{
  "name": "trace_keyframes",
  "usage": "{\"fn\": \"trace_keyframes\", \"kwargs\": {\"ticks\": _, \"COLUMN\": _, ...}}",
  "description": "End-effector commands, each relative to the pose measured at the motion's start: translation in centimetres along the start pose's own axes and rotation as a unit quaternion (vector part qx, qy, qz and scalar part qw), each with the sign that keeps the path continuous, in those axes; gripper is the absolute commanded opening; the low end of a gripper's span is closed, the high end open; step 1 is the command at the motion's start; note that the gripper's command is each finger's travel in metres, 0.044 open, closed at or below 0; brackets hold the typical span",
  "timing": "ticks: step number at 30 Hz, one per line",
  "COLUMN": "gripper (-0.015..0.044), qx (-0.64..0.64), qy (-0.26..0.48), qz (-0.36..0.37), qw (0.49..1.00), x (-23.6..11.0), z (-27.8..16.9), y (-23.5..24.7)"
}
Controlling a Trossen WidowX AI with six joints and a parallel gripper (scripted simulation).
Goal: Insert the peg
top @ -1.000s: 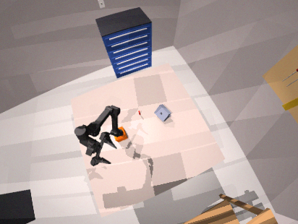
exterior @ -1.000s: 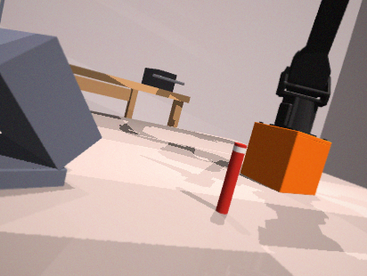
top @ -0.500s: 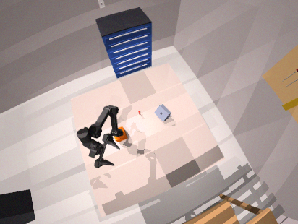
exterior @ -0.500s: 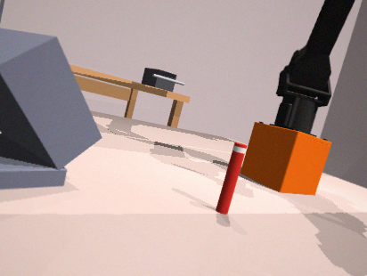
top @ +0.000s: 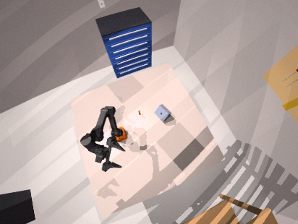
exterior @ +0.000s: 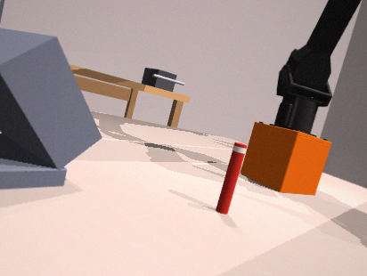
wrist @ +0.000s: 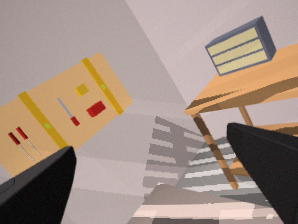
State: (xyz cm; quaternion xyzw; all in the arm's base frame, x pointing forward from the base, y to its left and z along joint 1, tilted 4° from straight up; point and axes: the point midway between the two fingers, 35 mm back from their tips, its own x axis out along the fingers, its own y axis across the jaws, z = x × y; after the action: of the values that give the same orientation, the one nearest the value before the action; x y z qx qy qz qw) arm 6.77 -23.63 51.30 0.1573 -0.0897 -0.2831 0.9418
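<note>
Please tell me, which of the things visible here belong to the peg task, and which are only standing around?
Belong to the job:
- red peg, upright on the table
- grey sloped panel
- gripper, open and empty

Only standing around:
- blue drawer cabinet
- wooden table
- tool board on the wall

Matt red peg (exterior: 231, 178), perhaps plastic; wooden bench (wrist: 240, 90).

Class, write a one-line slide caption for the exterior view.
Red peg stands upright on the table between the grey sloped panel and the arm's orange block.
</note>
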Motion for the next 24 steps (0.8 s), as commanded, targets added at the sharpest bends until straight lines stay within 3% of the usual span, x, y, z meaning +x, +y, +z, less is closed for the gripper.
{"fn": "trace_keyframes", "kwargs": {"ticks": 1, "gripper": 0.044, "qx": 0.022, "qy": 0.006, "qz": 0.009, "qw": 1.0, "x": 1.1, "z": -0.8, "y": -0.6}}
{"fn": "trace_keyframes", "kwargs": {"ticks": 24, "gripper": 0.044, "qx": 0.105, "qy": 0.053, "qz": 0.051, "qw": 0.992, "x": 6.9, "z": -5.0, "y": -1.1}}
